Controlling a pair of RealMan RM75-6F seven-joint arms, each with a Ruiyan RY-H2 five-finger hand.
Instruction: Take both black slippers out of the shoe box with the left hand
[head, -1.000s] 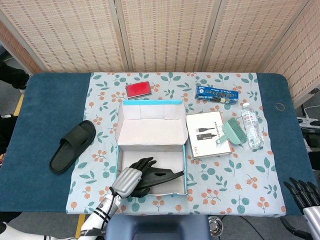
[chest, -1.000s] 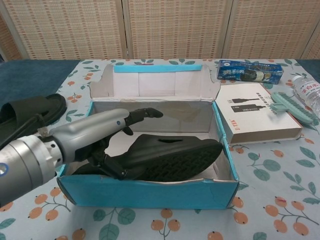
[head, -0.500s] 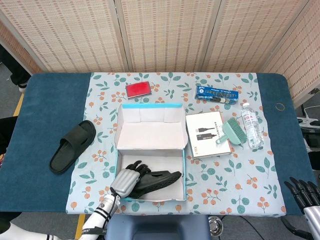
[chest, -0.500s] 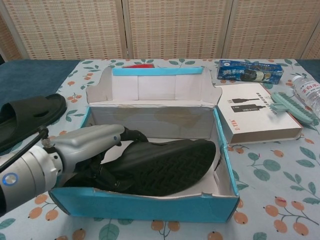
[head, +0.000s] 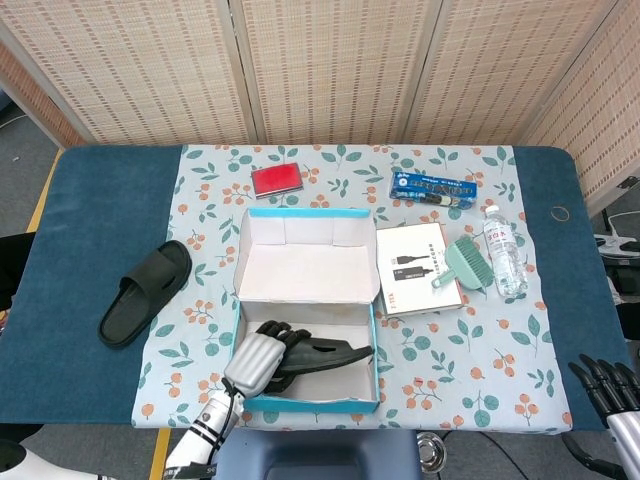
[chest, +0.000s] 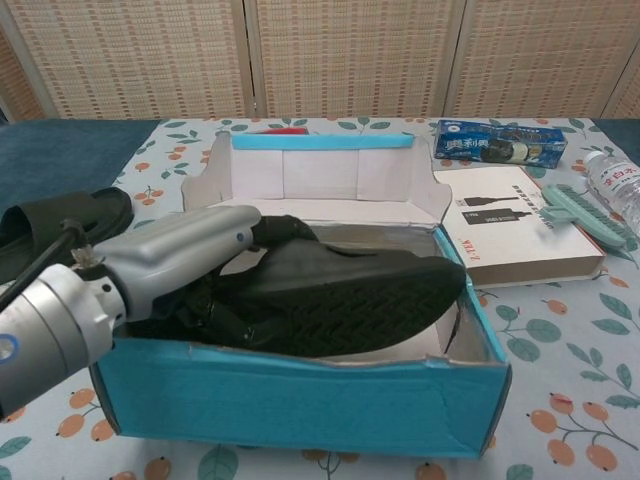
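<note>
One black slipper (head: 320, 357) (chest: 345, 295) lies on its side, sole toward me, inside the blue shoe box (head: 370, 345) (chest: 300, 400). My left hand (head: 262, 357) (chest: 190, 255) reaches into the box from its left end and grips that slipper, fingers wrapped over its strap end. The box itself is tipped up at its near edge. The other black slipper (head: 146, 292) (chest: 55, 225) rests on the table to the left of the box. My right hand (head: 605, 385) hangs at the table's front right corner, fingers apart, holding nothing.
Right of the box lie a white carton (head: 415, 268) with a green brush (head: 462, 262), a water bottle (head: 505, 250) and a blue biscuit pack (head: 435, 187). A red wallet (head: 277, 179) lies behind the box. Woven screens stand at the back.
The box has shifted and its near edge has risen as my left hand pulls on the slipper. The slipper now sits higher, its toe over the right wall.
</note>
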